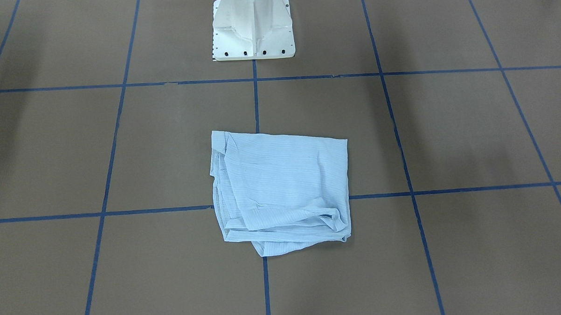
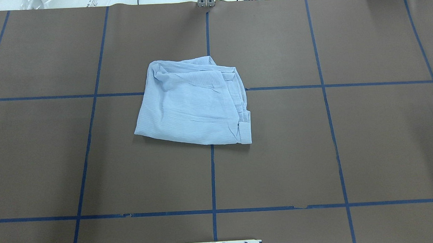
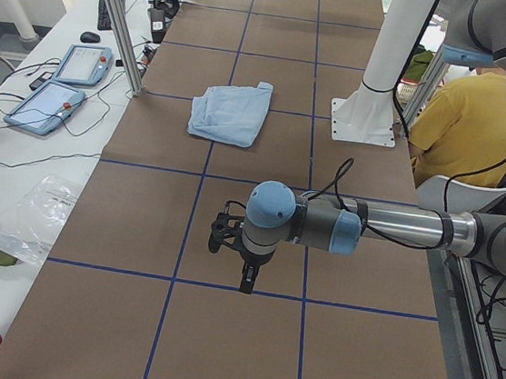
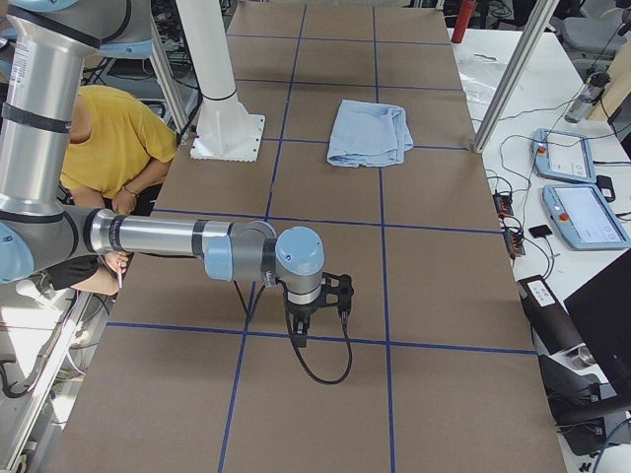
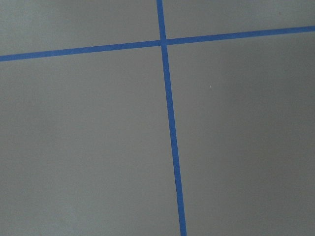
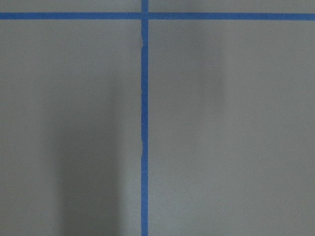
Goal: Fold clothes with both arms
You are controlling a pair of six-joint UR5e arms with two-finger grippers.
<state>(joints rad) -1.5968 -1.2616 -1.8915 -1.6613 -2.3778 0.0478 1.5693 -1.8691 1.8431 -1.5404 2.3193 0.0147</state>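
Observation:
The clothes are one light-blue striped shirt [image 1: 281,190], folded into a rough square at the middle of the brown table [image 2: 348,130]. It also shows in the side views [image 3: 232,112] [image 4: 370,133]. No gripper touches it. The left arm stretches low over the table far from the shirt, its black gripper [image 3: 244,266] pointing down above the tape grid. The right arm does the same at the opposite end, and its gripper [image 4: 315,305] holds no cloth. I cannot tell whether either gripper is open or shut. Both wrist views show only bare table and blue tape.
The white pedestal [image 1: 252,28] stands behind the shirt. A person in a yellow shirt [image 3: 453,121] crouches beside the robot's base. Teach pendants [image 4: 582,187] and cables lie on the white bench beyond a metal post [image 4: 513,79].

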